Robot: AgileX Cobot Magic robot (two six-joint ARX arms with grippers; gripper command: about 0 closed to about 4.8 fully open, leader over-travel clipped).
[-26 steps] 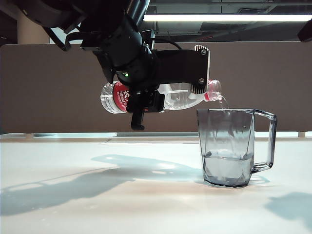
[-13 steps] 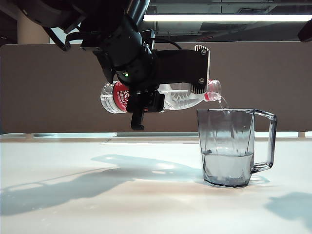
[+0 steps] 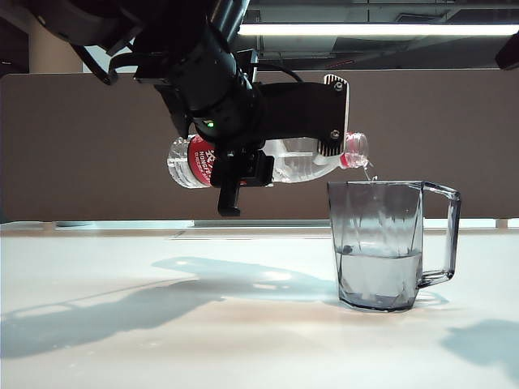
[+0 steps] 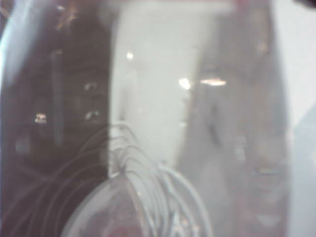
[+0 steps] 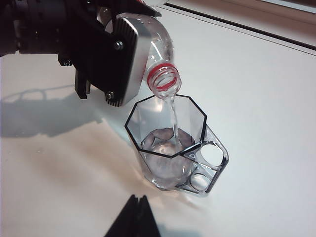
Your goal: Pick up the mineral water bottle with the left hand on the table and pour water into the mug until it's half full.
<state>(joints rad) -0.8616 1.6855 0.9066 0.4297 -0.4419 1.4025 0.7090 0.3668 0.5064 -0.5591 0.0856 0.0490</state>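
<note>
Your left hand [image 3: 268, 162] was clamped across the body of the mineral water bottle [image 3: 300, 160], which lay nearly level above the tabletop [image 3: 162, 324] with its open, red-ringed mouth just over the rim of the mug [image 3: 381, 243]. Over the preceding second the hand and bottle had not shifted; what changed was the water [image 3: 379, 275], whose surface in the mug had crept slightly upward, while the stream at the mouth appeared to have thinned to a trickle in the exterior view. In the right wrist view a narrow thread of water [image 5: 174, 118] fell from the bottle mouth [image 5: 163, 79] into the mug [image 5: 170, 148]. You could judge the level as lying a little below the mug's midpoint, so the pour was near its end and the bottle would soon need righting. The left wrist view showed only a blurred close surface of the ribbed bottle [image 4: 148, 197]. Your right hand [image 5: 132, 217] appeared only as a dark tip at the frame edge, near the mug and well apart from the bottle; it was clenched shut on nothing. Count: one bottle, one mug, two hands, one tabletop.
</note>
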